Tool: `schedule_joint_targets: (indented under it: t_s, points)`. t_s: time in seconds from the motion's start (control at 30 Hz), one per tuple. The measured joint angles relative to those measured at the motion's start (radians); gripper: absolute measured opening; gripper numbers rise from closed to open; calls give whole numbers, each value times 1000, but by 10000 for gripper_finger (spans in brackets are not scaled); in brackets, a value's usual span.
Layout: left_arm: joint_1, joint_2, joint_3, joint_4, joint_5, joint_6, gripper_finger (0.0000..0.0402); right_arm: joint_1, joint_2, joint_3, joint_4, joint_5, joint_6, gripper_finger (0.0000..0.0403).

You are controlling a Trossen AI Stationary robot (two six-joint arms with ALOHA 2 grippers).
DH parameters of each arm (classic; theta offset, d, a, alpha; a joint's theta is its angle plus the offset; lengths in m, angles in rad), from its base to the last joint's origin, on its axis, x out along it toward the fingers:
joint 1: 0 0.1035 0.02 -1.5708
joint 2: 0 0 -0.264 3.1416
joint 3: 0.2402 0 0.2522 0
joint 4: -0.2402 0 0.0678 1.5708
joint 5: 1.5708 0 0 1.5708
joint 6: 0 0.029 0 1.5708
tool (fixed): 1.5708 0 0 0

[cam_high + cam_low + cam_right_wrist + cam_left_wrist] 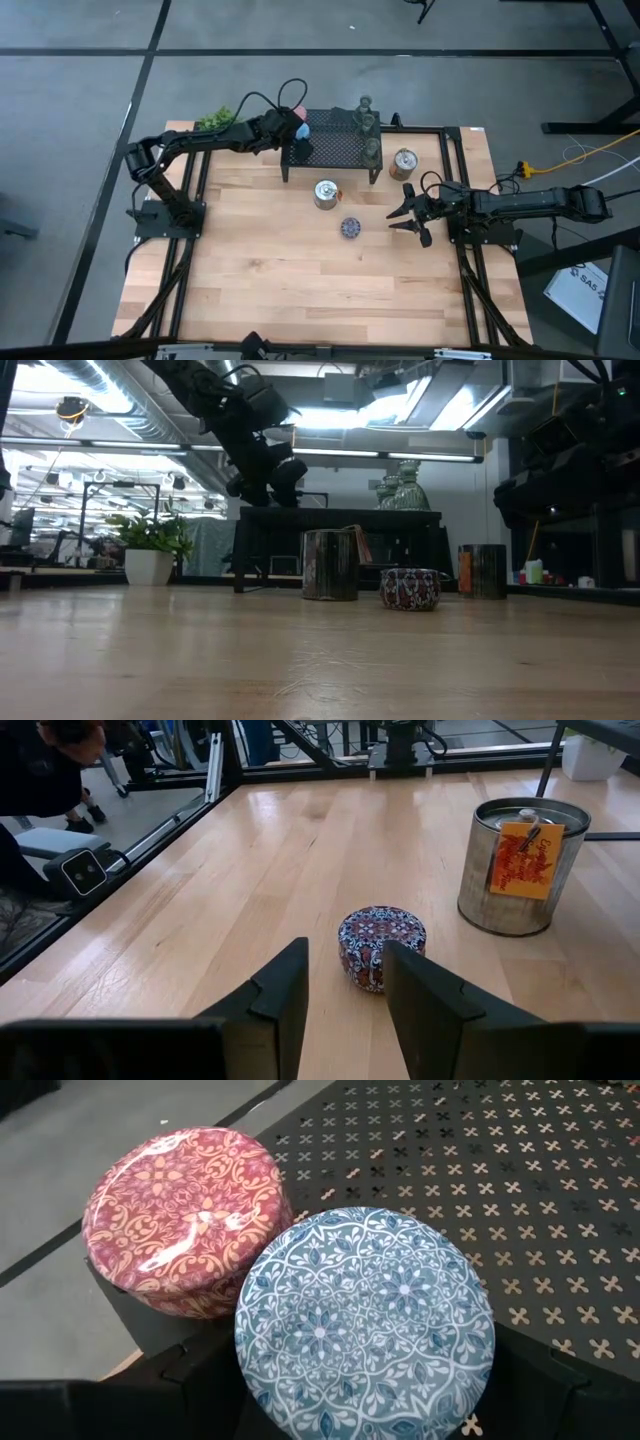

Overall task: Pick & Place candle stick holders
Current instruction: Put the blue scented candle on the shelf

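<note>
A blue patterned holder (pixel 365 1330) is between the fingers of my left gripper (pixel 297 132), over the far left corner of the black mesh stand (pixel 335 150). Beside it a pink holder (pixel 185 1220) sits on that corner. Three clear greenish glass holders (pixel 370 125) stand on the stand's right side. Two silver-and-orange holders (pixel 325 193) (pixel 404 162) and a purple one (pixel 380 945) rest on the wooden table. My right gripper (pixel 410 215) waits open by the table's right edge, pointing at the purple holder. My left gripper pinches the blue holder across its round side wall (pixel 243 1370), one finger (pixel 195 1375) on each side. The fingers come slanting down from the table's left. The holder stays level, top up; I cannot tell whether its bottom rests on the stand.
A small potted plant (pixel 213 120) stands at the table's far left corner, behind my left arm. The near part of the wooden tabletop (pixel 300 280) carries nothing. A black frame rail runs along each side of the table.
</note>
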Motion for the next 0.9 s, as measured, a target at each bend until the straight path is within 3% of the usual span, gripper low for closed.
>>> schedule_joint_targets:
  t_s: [0.47, 0.9]
  points:
    - [-1, -54, -3, -58, -32, 5, 303, 0, 0, 0, 0, 0, 0, 132]
    - [-1, -54, -3, -69, 0, 2, 304, 0, 0, 0, 0, 0, 0, 132]
